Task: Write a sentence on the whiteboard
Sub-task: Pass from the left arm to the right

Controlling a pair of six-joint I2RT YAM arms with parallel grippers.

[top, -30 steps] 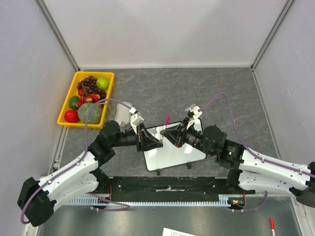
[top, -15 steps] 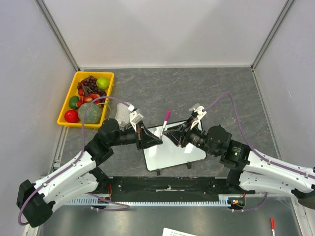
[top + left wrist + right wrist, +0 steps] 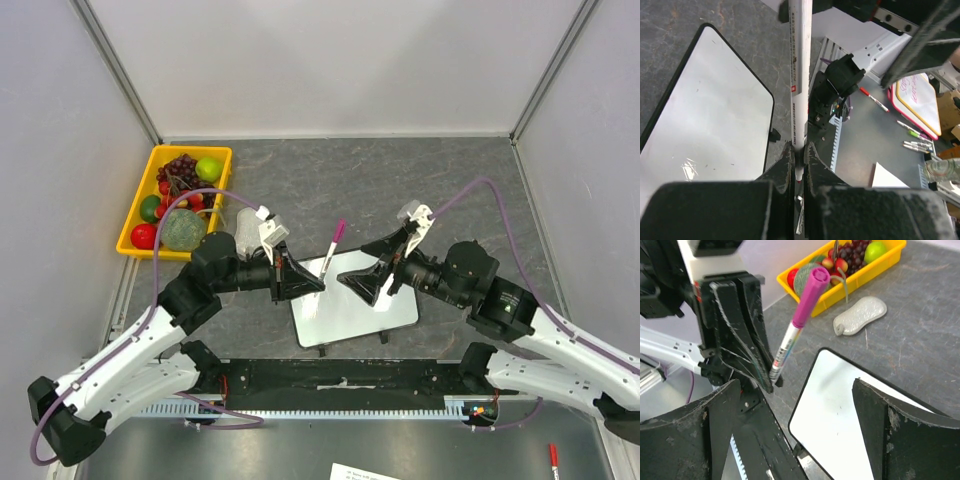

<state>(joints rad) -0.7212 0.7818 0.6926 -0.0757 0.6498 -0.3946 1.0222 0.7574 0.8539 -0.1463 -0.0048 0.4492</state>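
Whiteboard lies flat on the grey table, near the front edge and between the two arms, its white face glossy inside the thin black frame. The left gripper is clamped on the lower end of a marker, which leans with its pink cap uppermost (above the board's far left corner). The right gripper faces it above the board, fingers spread wide and holding nothing. A yellow fruit tray and a grey pad sit at far left.

Bright, even light is given; shadows are soft. Faint glare is shown on the whiteboard; wrist-view foregrounds are blurred.
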